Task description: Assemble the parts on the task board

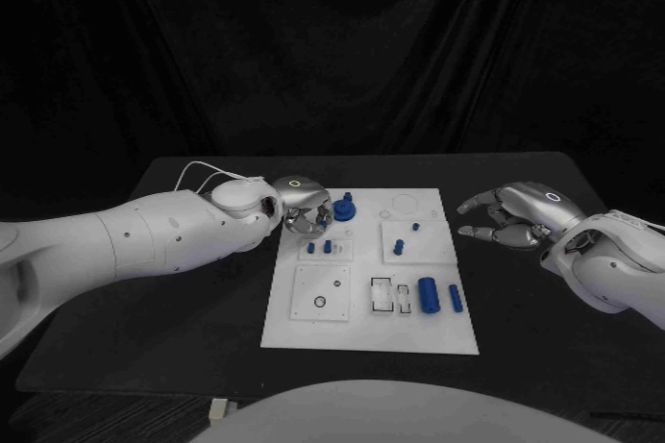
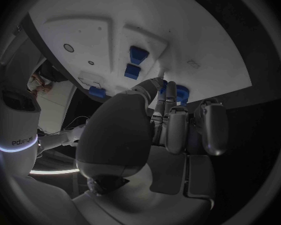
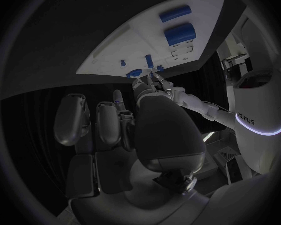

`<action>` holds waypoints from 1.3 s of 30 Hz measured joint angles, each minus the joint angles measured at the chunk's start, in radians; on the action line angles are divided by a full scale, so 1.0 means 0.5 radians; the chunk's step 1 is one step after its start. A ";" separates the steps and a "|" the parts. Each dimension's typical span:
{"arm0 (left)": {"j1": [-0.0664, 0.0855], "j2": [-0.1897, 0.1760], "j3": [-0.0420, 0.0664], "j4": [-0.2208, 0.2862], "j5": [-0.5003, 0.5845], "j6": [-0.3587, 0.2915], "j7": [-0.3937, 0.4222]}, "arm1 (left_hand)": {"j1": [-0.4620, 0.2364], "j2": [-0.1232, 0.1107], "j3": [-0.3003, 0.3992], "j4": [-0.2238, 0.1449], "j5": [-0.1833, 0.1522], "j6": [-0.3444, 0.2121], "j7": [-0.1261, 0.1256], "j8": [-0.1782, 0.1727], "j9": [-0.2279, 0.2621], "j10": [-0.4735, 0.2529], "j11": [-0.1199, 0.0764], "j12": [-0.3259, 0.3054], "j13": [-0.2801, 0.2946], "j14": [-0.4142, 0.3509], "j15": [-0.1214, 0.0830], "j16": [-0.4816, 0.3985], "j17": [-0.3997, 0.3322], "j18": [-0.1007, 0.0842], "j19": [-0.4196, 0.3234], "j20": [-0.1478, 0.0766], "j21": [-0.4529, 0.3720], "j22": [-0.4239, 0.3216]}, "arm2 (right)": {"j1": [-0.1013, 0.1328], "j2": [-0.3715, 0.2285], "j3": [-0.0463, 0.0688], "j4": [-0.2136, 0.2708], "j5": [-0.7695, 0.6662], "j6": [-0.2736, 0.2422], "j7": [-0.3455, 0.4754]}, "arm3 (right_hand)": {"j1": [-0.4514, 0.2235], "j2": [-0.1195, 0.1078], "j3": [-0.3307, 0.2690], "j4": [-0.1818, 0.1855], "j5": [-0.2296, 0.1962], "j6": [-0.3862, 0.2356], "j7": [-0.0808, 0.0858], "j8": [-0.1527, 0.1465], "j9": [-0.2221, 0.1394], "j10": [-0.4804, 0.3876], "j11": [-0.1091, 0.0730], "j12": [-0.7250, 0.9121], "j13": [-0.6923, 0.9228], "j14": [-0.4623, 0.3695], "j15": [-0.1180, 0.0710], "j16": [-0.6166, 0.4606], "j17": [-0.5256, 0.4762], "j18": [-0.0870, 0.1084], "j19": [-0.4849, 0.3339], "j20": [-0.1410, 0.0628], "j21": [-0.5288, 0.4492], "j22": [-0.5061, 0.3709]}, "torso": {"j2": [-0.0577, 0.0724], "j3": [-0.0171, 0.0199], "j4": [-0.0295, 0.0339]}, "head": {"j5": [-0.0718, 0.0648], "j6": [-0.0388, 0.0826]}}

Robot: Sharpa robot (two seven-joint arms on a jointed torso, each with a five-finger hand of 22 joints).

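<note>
Left hand (image 1: pixel 303 205) at task board (image 1: pixel 372 328) far corner; right hand (image 1: pixel 516 215) off-board, fingers apart, holding nothing.
Left fingers reach a blue part (image 1: pixel 344 209); grasp unclear, contact hidden.

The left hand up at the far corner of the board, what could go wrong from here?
1. The left hand has its fingers right at a small blue peg; a loose pinch could tip or drop it.
2. Two small blue pegs stand just near its wrist; pulling back low could knock them over.
3. The white board looks unclamped, so pushing might slide it.

Bare table (image 1: pixel 554 299) right of task board (image 1: pixel 354 332)
</note>
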 measured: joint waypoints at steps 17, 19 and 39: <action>-0.023 0.011 0.004 -0.011 0.001 0.006 -0.002 | 0.000 0.000 0.000 0.000 -0.001 0.003 -0.005 -0.003 -0.003 0.000 0.000 0.000 -0.007 0.000 0.000 0.000 -0.011 0.000 0.000 0.000 0.000 0.000 | -0.003 -0.001 0.000 -0.001 0.000 0.001 0.000 | 0.001 0.001 0.005 -0.005 0.000 0.011 -0.003 0.000 -0.002 0.000 0.000 0.000 0.000 0.000 0.000 0.000 0.000 0.000 0.000 0.000 0.000 0.002 | -0.003 0.0017 0.001 | -0.007 0.000; -0.028 0.013 0.001 -0.012 0.000 0.011 -0.002 | 0.000 0.000 0.000 0.000 -0.001 0.001 -0.008 -0.003 -0.004 0.000 0.000 0.000 -0.006 0.000 0.000 0.000 -0.013 0.000 0.000 0.000 0.000 0.000 | -0.003 -0.001 0.000 -0.001 0.000 0.001 0.000 | 0.006 0.006 0.006 -0.006 0.000 0.015 0.000 0.000 -0.004 0.000 0.000 0.000 0.000 0.000 0.000 0.000 0.000 0.000 0.000 0.000 0.000 0.002 | -0.003 0.0017 0.001 | -0.007 0.000; -0.033 0.015 0.005 -0.015 0.001 0.016 -0.004 | -0.019 -0.019 -0.005 -0.005 -0.064 -0.015 -0.015 -0.016 -0.026 0.021 -0.007 -0.011 -0.007 -0.009 -0.009 -0.011 -0.027 0.000 -0.007 0.007 -0.016 0.000 | -0.006 0.000 0.000 -0.004 0.000 0.003 0.000 | 0.008 0.008 0.005 -0.006 0.000 0.014 0.000 0.000 -0.004 0.000 0.000 0.000 -0.001 0.000 0.000 0.000 0.000 0.000 0.000 0.000 0.000 0.001 | -0.001 0.0015 0.002 | -0.010 0.000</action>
